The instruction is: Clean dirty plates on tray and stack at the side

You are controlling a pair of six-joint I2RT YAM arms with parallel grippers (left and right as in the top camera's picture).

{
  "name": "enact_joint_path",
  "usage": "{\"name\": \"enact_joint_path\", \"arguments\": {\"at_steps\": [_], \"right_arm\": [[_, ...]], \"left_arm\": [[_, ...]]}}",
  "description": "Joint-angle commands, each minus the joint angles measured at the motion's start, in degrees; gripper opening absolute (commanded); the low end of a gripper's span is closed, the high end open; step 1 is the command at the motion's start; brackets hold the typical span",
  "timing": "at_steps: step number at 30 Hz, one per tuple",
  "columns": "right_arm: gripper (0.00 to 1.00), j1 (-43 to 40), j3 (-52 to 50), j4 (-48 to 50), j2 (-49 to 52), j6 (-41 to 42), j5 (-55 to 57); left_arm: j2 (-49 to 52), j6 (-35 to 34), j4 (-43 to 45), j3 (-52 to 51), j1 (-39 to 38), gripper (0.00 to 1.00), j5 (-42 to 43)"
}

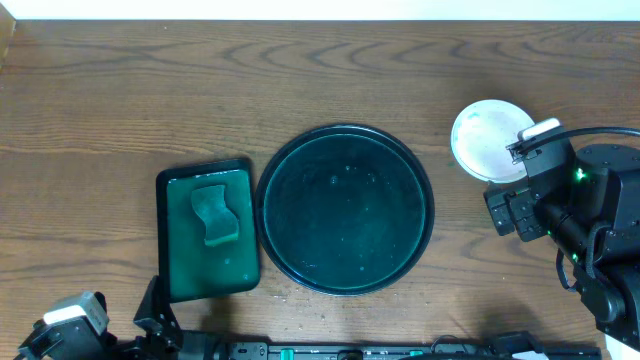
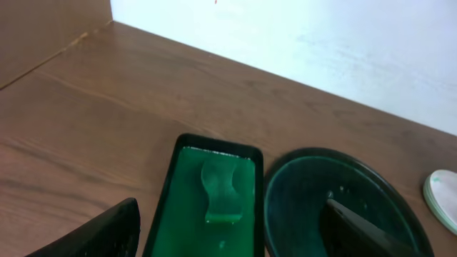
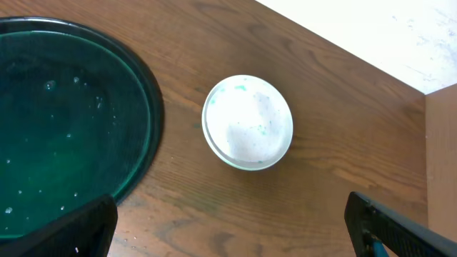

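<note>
Two grippers, both empty. Left gripper (image 2: 230,214): fingers (image 2: 107,232) spread wide, clamped on nothing, hanging high to the near left of the tray (image 1: 345,210). Right gripper (image 3: 230,203): fingers (image 3: 78,228) likewise wide apart, holding nothing, raised over the table (image 1: 120,100) to the right of the tray. Plates (image 1: 485,140): small, round and white, stacked on the table just off the tray's far-right rim and not touching it. The top plate bears faint green specks; how many plates are in the stack cannot be told. Tray: large, round, dark green, with a raised rim and a floor beaded with droplets. Small tray (image 1: 210,275): rectangular and green, lying just left of the tray, the rims close together. Sponge (image 1: 212,213): green and waisted, lying in the small tray's far half.
</note>
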Motion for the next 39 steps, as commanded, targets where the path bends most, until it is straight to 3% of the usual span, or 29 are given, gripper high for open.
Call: {"name": "enact_joint_path", "arguments": {"at_steps": [1, 14, 19, 28, 39], "right_arm": [[0.99, 0.7, 0.7, -0.1, -0.2, -0.6, 0.5], [0.99, 0.7, 0.7, -0.1, -0.2, -0.6, 0.5], [0.99, 0.7, 0.7, -0.1, -0.2, -0.6, 0.5], [0.99, 0.7, 0.7, -0.1, -0.2, -0.6, 0.5], [0.99, 0.7, 0.7, -0.1, -0.2, -0.6, 0.5]], "left_arm": [[0.3, 0.7, -0.9, 0.3, 0.1, 0.8, -0.5], [0.3, 2.5, -11.1, 0.3, 0.1, 0.8, -2.3], [0.3, 2.4, -9.2, 0.3, 0.1, 0.8, -2.4], [0.1, 3.1, 12.5, -7.7, 0.1, 0.8, -1.9], [-9.6, 2.8, 43.4, -30.4, 0.1, 0.8, -0.2]]}}
